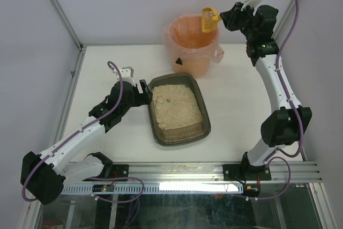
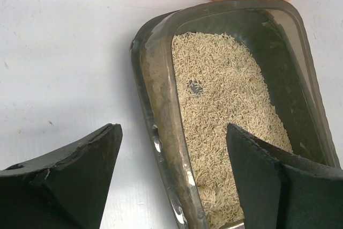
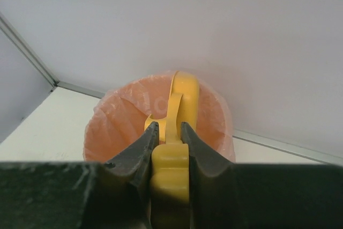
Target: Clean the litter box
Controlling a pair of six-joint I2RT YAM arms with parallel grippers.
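The litter box (image 1: 206, 127), a shallow dark tray with beige litter, sits mid-table; its left rim shows in the left wrist view (image 2: 161, 116). A small dark clump (image 2: 195, 87) lies in the litter. My left gripper (image 1: 144, 94) is open, one finger outside the box's left wall and one over the litter (image 2: 171, 148). My right gripper (image 1: 225, 19) is shut on the handle of the yellow slotted scoop (image 1: 208, 19), held over the pink-lined round bin (image 1: 185, 52). In the right wrist view my gripper (image 3: 169, 131) clamps the scoop (image 3: 181, 97) above the bin (image 3: 118, 122).
The white table (image 1: 107, 63) is bounded by metal frame rails at left and back. The bin stands just behind the litter box's far end. The arm bases and a rail run along the near edge (image 1: 182, 172).
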